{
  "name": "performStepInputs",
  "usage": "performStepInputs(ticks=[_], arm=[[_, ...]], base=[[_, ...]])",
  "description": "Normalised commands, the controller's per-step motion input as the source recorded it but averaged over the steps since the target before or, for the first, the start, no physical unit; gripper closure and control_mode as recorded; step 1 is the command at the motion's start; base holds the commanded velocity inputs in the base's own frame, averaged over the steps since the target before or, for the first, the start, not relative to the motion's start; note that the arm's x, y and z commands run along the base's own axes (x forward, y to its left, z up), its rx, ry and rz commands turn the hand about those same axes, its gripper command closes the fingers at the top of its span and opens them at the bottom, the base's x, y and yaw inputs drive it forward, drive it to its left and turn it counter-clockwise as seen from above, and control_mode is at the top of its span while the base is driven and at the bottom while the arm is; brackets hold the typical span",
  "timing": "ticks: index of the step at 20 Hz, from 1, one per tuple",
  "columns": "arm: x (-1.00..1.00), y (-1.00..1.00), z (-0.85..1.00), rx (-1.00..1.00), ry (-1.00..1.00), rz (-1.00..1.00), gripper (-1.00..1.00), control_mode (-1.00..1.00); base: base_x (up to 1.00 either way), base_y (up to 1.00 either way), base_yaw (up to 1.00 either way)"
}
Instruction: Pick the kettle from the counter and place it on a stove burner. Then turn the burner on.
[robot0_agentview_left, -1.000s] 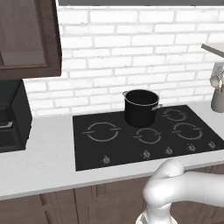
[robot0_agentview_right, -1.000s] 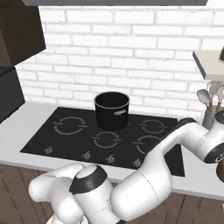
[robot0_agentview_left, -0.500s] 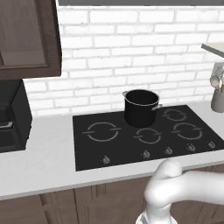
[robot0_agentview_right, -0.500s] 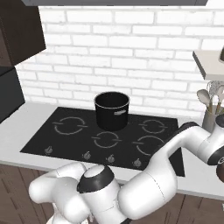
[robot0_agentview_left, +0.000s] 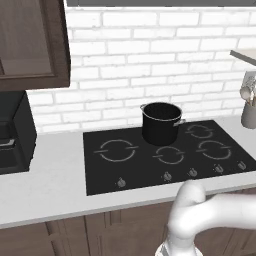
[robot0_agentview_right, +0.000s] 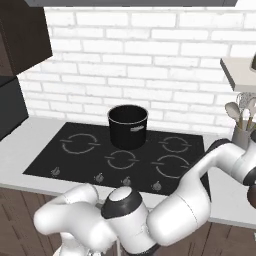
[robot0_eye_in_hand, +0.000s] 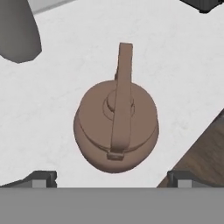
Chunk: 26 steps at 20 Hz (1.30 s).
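Observation:
The copper-brown kettle (robot0_eye_in_hand: 116, 127) stands upright on the pale counter (robot0_eye_in_hand: 52, 96), seen from straight above with its arched handle running up and down the hand view. My gripper (robot0_eye_in_hand: 111, 177) hovers over it, open, one fingertip (robot0_eye_in_hand: 41, 177) on each side of the kettle's near end and clear of it. The black stove (robot0_agentview_left: 150, 160) (robot0_agentview_right: 65, 160) lies in the counter (robot0_agentview_left: 45, 185), with the largest burner (robot0_agentview_left: 116, 150) (robot0_agentview_right: 80, 143) at its left. My arm stretches off to the right past the stove's end.
A tall black pot (robot0_agentview_left: 161, 121) (robot0_agentview_right: 128, 125) stands on a rear burner. Knobs (robot0_agentview_left: 165, 176) line the stove's front. A utensil holder (robot0_agentview_left: 248, 107) (robot0_agentview_right: 242, 132) sits at the right, a black appliance (robot0_agentview_left: 12, 135) at the left. The counter's edge and dark cabinet front (robot0_eye_in_hand: 205, 153) lie close beside the kettle.
In the right base view the arm's elbow and shoulder have shifted a little. The pot and stove have not moved.

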Motion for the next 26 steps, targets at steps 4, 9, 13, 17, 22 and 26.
performStepInputs(ticks=[4,9,13,17,22,26], arm=[[0.27,-0.12,-0.11,-0.03,0.0,0.0,-1.0,-1.0],[0.18,-0.22,-0.26,-0.08,0.0,0.0,-1.0,-1.0],[0.2,-0.17,-0.28,-0.08,0.0,0.0,-1.0,-1.0],[0.11,-0.01,-0.08,-0.01,0.0,0.0,1.0,-1.0],[0.0,0.0,0.01,0.0,-0.02,0.0,1.0,-1.0],[-0.02,0.06,0.21,0.02,-0.12,0.0,1.0,-1.0]], base=[[0.0,0.0,0.0],[0.0,0.0,0.0],[0.0,0.0,0.0],[0.0,0.0,0.0],[0.0,0.0,0.0],[0.0,0.0,0.0]])
